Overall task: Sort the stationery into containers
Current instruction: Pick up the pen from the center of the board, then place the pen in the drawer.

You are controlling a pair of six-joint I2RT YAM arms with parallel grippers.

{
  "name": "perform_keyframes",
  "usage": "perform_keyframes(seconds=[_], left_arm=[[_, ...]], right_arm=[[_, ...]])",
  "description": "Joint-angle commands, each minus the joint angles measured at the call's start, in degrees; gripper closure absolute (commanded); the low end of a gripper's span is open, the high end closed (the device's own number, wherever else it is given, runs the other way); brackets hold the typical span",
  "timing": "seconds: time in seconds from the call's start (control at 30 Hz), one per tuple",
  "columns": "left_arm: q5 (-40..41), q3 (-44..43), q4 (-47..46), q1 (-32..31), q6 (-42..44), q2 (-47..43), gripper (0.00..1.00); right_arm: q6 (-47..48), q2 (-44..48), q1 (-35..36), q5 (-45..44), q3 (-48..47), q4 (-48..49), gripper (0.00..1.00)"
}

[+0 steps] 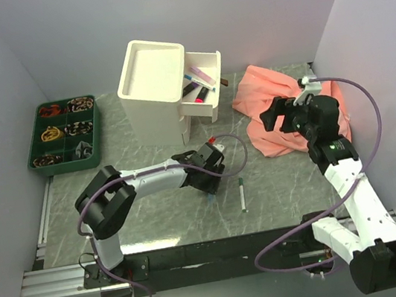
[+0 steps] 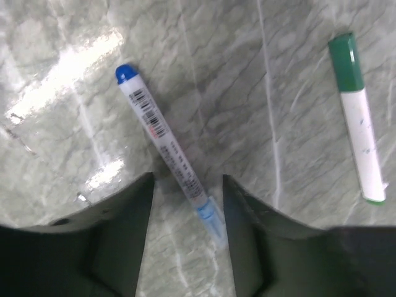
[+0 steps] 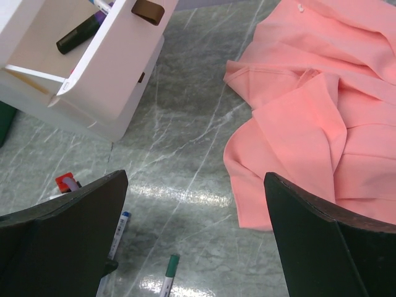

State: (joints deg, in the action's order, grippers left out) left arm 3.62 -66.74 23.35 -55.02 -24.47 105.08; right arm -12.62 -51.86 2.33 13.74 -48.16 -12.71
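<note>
My left gripper (image 2: 187,185) hangs over the table (image 2: 278,62), jaws parted either side of a thin white pen (image 2: 162,137) with a blue cap, lying flat. It looks light, stiff and slick; I judge mid-barrel the best hold.

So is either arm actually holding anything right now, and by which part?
Nothing is held. The left tool is open, straddling the tip end of the blue-capped pen lying on the table. The right tool is open too and empty.
</note>
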Motion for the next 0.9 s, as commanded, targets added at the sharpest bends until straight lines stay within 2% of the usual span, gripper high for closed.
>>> perform_keyframes(seconds=[0.0, 0.03, 0.1, 0.17, 0.27, 0.37, 0.4, 0.5, 0.6, 0.73, 0.87], left_arm=[[-2.5, -1.8, 0.6, -0.3, 1.7, 1.4, 0.56], [-3.0, -1.6, 0.6, -0.3, 2.0, 1.2, 0.69], [-4.5, -1.3, 0.4, -0.3, 3.6, 0.5, 0.90], [-5.4, -1.5, 0.8, -0.3, 4.7, -0.1, 0.98], [-7.7, -4.1, 4.6, -0.3, 9.3, -2.2, 0.99], [-13.3, -9.0, 9.5, 0.4, 17.0, -5.4, 0.99], [-14.7, -11.2, 10.3, 0.4, 22.0, -7.7, 0.99], [-12.7, -13.5, 9.1, 1.3, 33.3, -13.9, 0.99], [-12.4, -17.0, 5.6, 3.9, 38.9, -18.6, 0.99], [-9.2, -25.5, 2.8, 6.3, 40.7, -18.1, 0.99], [-6.7, -35.6, 0.1, 10.2, 41.4, -12.1, 0.99]], right_arm=[[-0.7, 1.9, -1.1, 0.6, 1.1, 1.5, 0.00], [-0.6, 2.0, -1.2, 0.6, 1.1, 1.4, 0.00], [-0.6, 2.0, -1.5, 0.6, 1.0, 0.9, 0.00], [-0.5, 2.0, -1.7, 0.5, 0.8, 0.6, 0.00], [0.5, 1.9, -2.0, 0.0, 0.3, 0.1, 0.00], [1.6, 1.3, -2.0, -0.6, 0.0, -0.2, 0.00], [2.4, 1.1, -2.1, -0.7, 0.0, -0.3, 0.00], [2.6, 0.4, -3.6, -1.0, 0.6, 0.5, 0.00], [2.2, -0.1, -4.4, -0.4, 1.2, 1.3, 0.00], [1.5, -1.0, -5.2, 0.2, 1.9, 1.6, 0.00], [0.8, -1.9, -5.8, 0.9, 2.0, 1.8, 0.00]])
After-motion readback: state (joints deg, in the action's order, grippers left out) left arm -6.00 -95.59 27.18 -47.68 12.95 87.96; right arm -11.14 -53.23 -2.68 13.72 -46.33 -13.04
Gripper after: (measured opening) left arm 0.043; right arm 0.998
